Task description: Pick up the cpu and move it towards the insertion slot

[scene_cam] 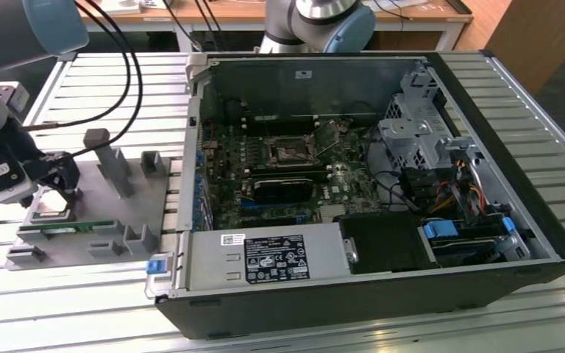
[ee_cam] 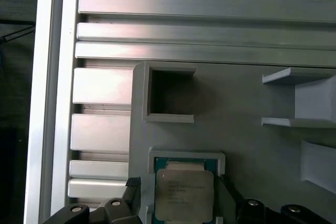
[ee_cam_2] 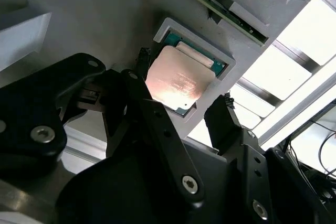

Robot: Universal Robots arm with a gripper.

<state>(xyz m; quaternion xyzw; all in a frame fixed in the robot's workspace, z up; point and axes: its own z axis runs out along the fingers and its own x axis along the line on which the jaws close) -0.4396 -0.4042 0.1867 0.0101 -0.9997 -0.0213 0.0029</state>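
Exterior view: slatted alu table [scene_cam: 106,70]; claw [scene_cam: 55,190] astride cpu [scene_cam: 51,203].

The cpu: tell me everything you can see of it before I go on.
The cpu, a small flat square chip with a silvery metal lid and a thin green rim, lies flat, lid up, in a raised-rim square pocket of the grey plastic fixture on the slatted metal table. Faint print marks the lid. The black hand has its fingers open on either side of the pocket, apart from the chip; only the pocket touches it.
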